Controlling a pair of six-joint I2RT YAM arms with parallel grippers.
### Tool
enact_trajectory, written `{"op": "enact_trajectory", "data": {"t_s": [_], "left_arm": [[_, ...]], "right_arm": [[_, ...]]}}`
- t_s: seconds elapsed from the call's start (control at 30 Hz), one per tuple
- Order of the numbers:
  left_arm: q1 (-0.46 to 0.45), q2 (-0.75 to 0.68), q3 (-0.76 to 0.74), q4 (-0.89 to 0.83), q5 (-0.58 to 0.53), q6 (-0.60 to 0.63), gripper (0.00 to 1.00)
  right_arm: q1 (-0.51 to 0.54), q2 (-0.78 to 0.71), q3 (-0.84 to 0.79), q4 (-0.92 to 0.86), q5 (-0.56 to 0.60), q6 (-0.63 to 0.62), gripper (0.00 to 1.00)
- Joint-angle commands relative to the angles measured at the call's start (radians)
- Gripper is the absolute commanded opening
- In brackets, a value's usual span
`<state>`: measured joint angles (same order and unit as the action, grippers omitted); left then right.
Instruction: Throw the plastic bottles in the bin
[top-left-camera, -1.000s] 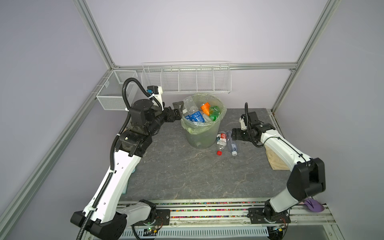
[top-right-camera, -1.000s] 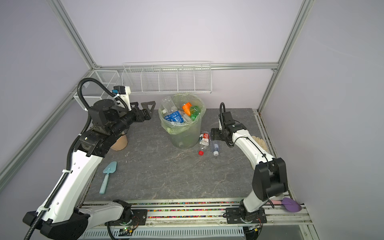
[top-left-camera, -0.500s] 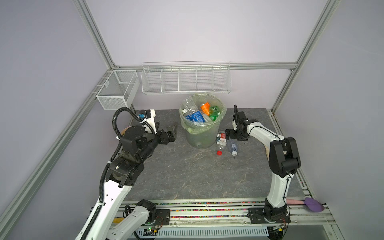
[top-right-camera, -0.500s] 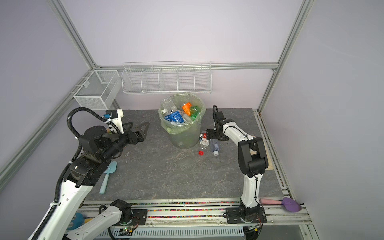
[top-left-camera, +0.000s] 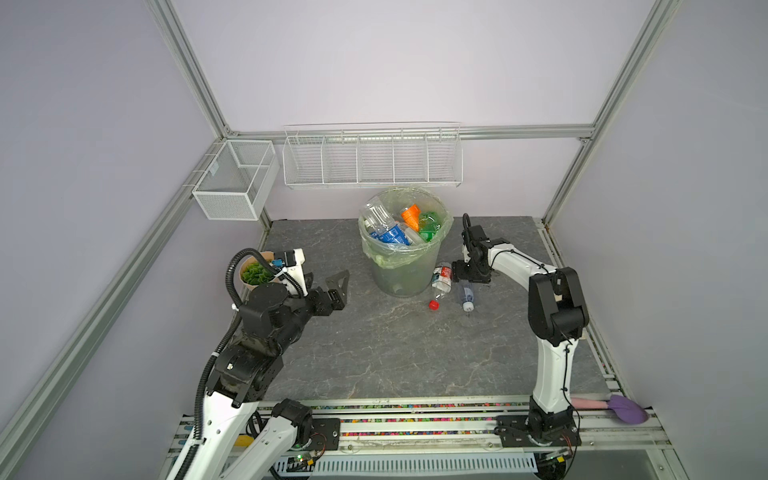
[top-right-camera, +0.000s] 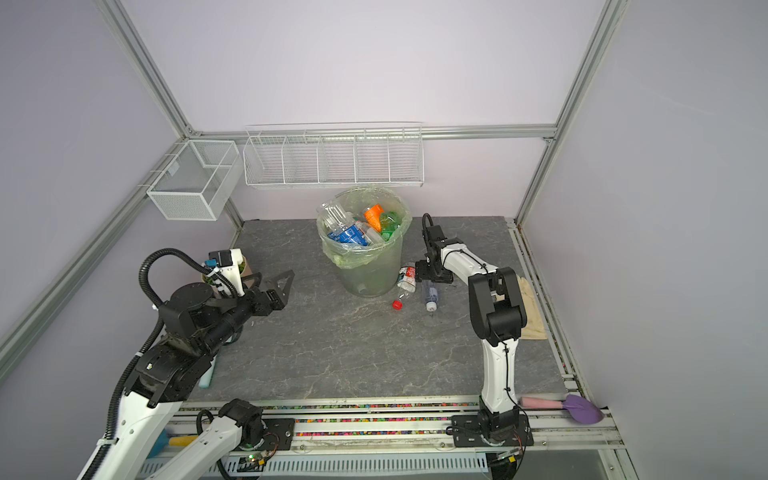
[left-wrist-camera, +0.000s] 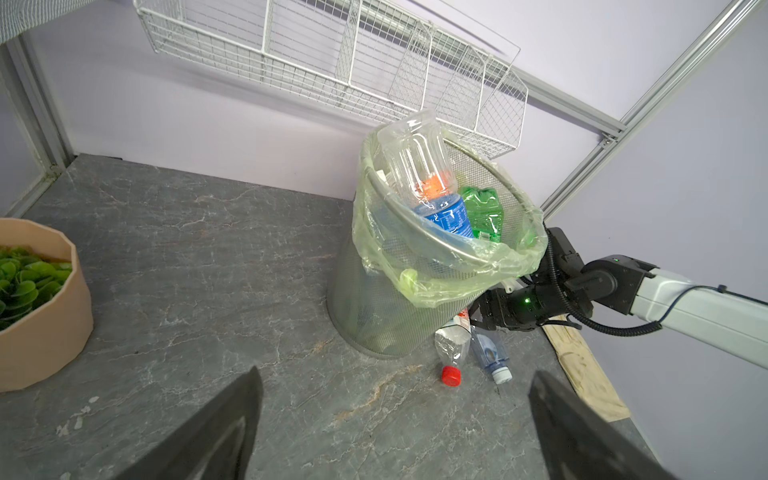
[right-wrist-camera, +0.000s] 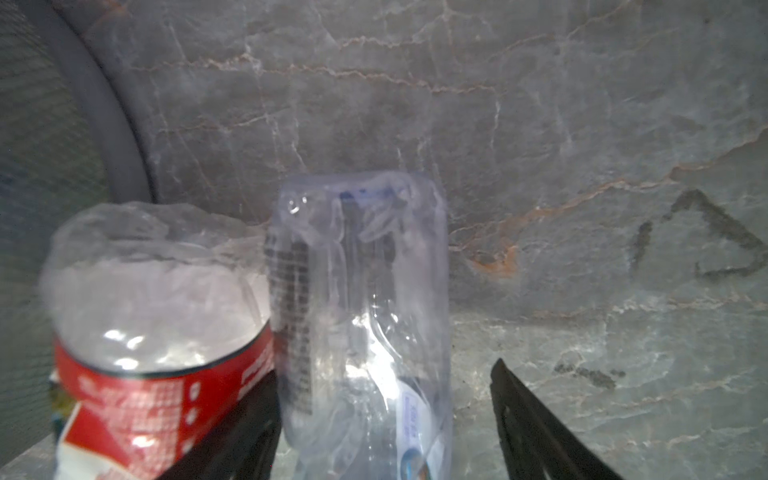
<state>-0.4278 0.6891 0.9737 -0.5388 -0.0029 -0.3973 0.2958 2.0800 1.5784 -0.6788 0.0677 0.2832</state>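
The bin (top-left-camera: 399, 276) (top-right-camera: 368, 274) (left-wrist-camera: 374, 307) stands at the back middle, and several plastic bottles (top-left-camera: 395, 232) are piled to its rim. Two more lie on the table by its base: a red-label bottle (top-left-camera: 441, 279) (top-right-camera: 406, 277) (left-wrist-camera: 453, 345) (right-wrist-camera: 158, 332) and a clear bottle (top-left-camera: 466, 293) (top-right-camera: 430, 293) (left-wrist-camera: 490, 353) (right-wrist-camera: 361, 311) with a white cap. My right gripper (top-left-camera: 459, 277) (top-right-camera: 424, 276) (right-wrist-camera: 382, 370) is low over the clear bottle and open. One finger is wedged between the two bottles. The other stands apart. My left gripper (top-left-camera: 326, 277) (top-right-camera: 270, 277) (left-wrist-camera: 397, 376) hangs open and empty left of the bin.
A tan plant pot (top-left-camera: 255, 272) (left-wrist-camera: 41, 307) sits behind my left wrist. White wire baskets (top-left-camera: 372, 160) (top-left-camera: 235, 183) hang on the back wall. A tan glove (top-right-camera: 530, 307) lies at the right edge and a purple scoop (top-left-camera: 623, 409) at the front right.
My left arm has pulled back from the bin's rim and dropped toward the front left. My right gripper has slid in onto the clear bottle and its jaws have narrowed.
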Motion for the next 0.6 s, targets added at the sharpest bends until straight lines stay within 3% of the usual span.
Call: {"op": "enact_trajectory", "data": {"t_s": [0.0,0.17,0.3,0.5,0.57], "left_arm": [[-0.004,-0.009,-0.039,-0.022,-0.008,-0.04,0.99],[-0.003,-0.02,-0.053,-0.026,-0.016,-0.044,0.99],[-0.003,-0.017,-0.054,-0.029,-0.018,-0.043,0.99],[-0.004,-0.019,-0.054,-0.027,-0.023,-0.044,0.99],[-0.003,-0.02,-0.053,-0.03,-0.025,-0.044,0.99]], "right_arm": [[-0.003,0.017,0.002,-0.016,0.026,-0.006,0.76],[-0.003,-0.003,-0.028,-0.005,0.024,-0.006,0.59],[-0.004,-0.018,-0.045,0.0,0.026,-0.006,0.55],[-0.004,-0.029,-0.08,0.005,0.026,-0.006,0.39],[-0.003,-0.057,-0.099,0.011,0.036,-0.005,0.38]]}}
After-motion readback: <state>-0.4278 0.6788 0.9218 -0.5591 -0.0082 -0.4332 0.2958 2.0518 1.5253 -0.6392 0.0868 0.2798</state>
